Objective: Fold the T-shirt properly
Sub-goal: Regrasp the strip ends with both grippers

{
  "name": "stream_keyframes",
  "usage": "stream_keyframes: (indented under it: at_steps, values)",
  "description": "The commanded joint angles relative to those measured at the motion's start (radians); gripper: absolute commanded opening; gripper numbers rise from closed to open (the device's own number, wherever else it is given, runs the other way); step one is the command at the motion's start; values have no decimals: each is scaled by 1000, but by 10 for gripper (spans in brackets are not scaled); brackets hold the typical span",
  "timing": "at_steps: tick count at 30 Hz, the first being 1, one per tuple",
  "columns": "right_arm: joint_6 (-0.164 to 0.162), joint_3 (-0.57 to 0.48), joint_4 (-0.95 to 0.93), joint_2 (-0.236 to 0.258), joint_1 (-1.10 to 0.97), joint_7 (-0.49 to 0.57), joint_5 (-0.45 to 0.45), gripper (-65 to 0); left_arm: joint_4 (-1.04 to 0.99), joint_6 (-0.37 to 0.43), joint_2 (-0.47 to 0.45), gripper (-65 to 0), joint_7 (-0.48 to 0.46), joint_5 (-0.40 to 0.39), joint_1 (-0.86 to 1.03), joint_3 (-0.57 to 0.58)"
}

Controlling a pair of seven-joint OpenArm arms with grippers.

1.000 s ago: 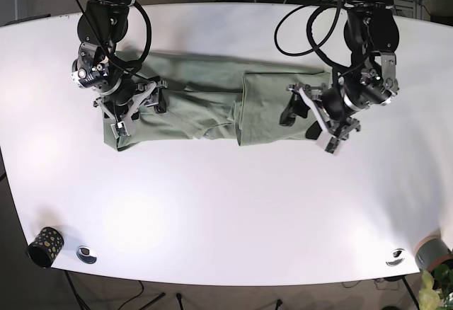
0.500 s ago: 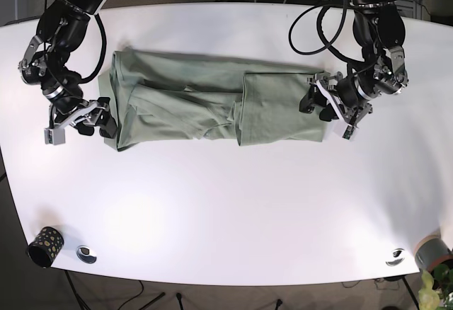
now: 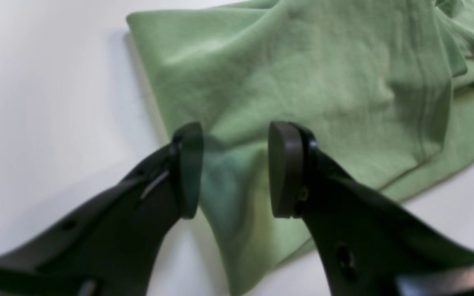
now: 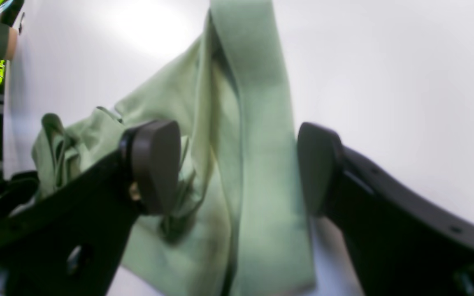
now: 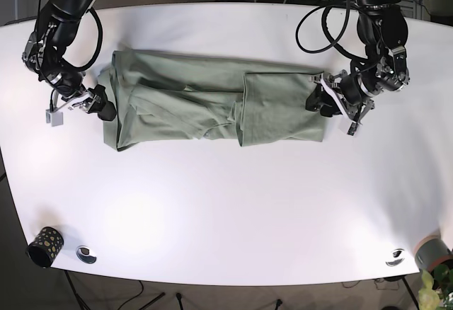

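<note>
So the green T-shirt (image 5: 212, 108) is lying flat on the white worktop (image 5: 226, 211), stretched out as a long band in the upper half, with one end already folded over the middle so there's a doubled panel showing a clear vertical edge. The rest of it is pretty rumpled with a few creases. The left tool (image 3: 235, 168) sits right at the folded end of the shirt, jaws a moderate way apart with cloth showing between them, not clamped on anything. The right tool (image 4: 237, 164) is at the opposite, rumpled end, jaws spread wide over the shirt's edge, also gripping nothing. Well away from the shirt, near the worktop's front edge, there's a dark speckled cup (image 5: 44, 246).
</note>
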Motion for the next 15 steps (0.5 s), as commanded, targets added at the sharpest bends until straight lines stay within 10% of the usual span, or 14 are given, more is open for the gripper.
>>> stream_keyframes:
  at_steps: [1,15]
  values:
    - [9,4,-12,21,3,36,22,-220,13,-4,-8,-418,-11,-12,-11,-2]
    - [2,-140,-13,-15,-15,66,24,-227,13,-4,-19,-415,-11,-11,-11,-2]
